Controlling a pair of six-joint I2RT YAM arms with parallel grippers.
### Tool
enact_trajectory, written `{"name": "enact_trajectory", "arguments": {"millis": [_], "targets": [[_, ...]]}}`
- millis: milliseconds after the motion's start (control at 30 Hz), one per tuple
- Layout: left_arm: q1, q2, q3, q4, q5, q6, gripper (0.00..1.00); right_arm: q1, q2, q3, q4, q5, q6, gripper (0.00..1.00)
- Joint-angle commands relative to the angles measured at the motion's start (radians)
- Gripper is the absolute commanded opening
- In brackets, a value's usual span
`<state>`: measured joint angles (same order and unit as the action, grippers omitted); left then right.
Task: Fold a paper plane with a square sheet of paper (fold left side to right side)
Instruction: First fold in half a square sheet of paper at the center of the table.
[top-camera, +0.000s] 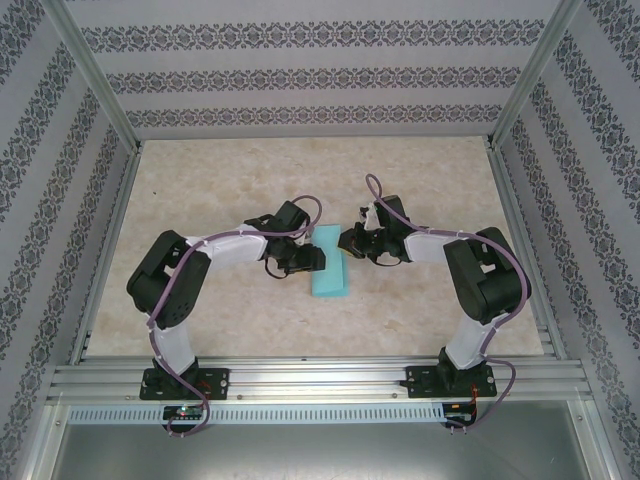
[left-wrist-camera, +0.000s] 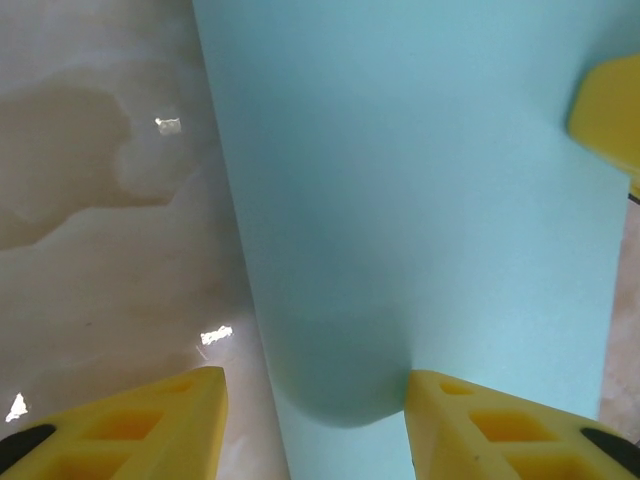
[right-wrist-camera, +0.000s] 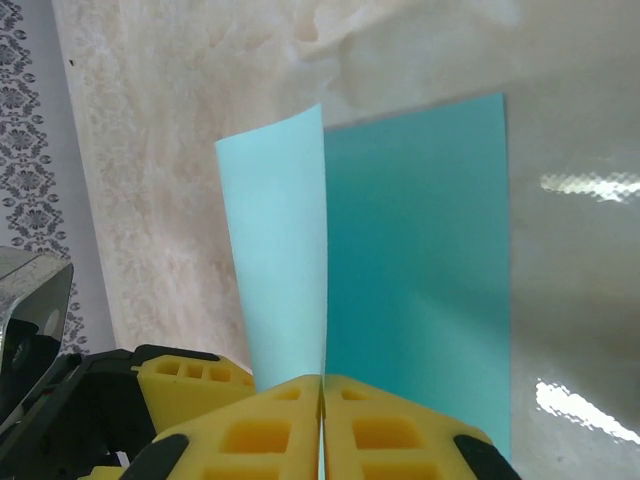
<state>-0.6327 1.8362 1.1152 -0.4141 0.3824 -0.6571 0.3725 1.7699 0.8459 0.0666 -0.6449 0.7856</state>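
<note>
Now, L to R: left gripper (left-wrist-camera: 315, 390) sits part-open, fingers either side of the rounded fold of the square sheet of paper (top-camera: 332, 275). Sheet lies doubled over mid-worktop (top-camera: 250, 180), btwn both arms. Right gripper (right-wrist-camera: 322, 385) is pinched tight on the sheet's lifted edge, pale flap standing up from its tips.

Turquoise paper (top-camera: 332, 275), beige marbled table (top-camera: 300, 180), damask-striped walls (top-camera: 300, 80)
</note>
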Motion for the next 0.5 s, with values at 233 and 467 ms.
{"name": "enact_trajectory", "arguments": {"millis": [233, 467], "targets": [[-0.032, 0.037, 0.057, -0.022, -0.017, -0.012, 0.46, -0.037, -0.075, -0.016, -0.093, 0.060, -0.085, 0.28], [-0.045, 0.059, 0.089, -0.059, -0.047, -0.005, 0.46, -0.084, -0.157, -0.030, -0.218, 0.125, -0.166, 0.36]]}}
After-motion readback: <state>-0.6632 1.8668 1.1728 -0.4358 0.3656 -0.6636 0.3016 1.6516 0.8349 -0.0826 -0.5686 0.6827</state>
